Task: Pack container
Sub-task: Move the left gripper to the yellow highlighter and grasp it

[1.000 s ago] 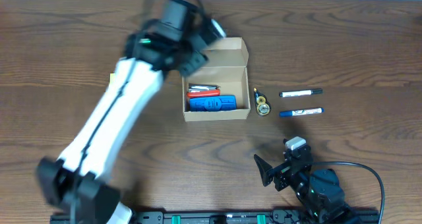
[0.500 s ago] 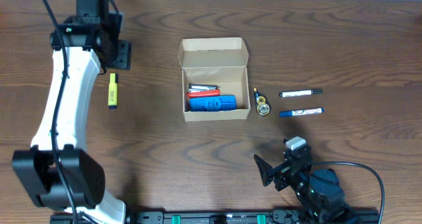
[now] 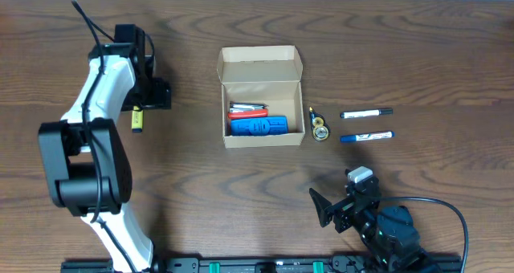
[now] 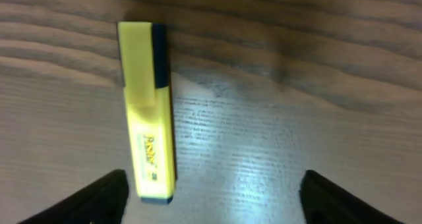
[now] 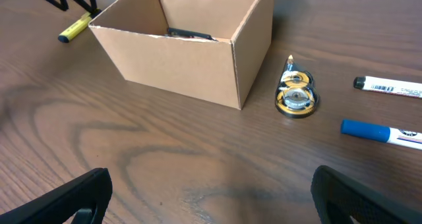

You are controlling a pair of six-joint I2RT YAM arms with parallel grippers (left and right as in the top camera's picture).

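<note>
Since half a second ago the left arm has folded inward, and the left gripper (image 4: 212, 188) now hangs over the yellow highlighter (image 4: 146, 118), fingers spread wide with nothing between them. At 3 o'clock from the highlighter, well apart, the container (image 3: 261, 64) stands open near the middle of the dark wood-grain table (image 3: 418, 48). The right gripper (image 5: 211, 184), at the box's 5 o'clock, gapes wide and empty.
</note>
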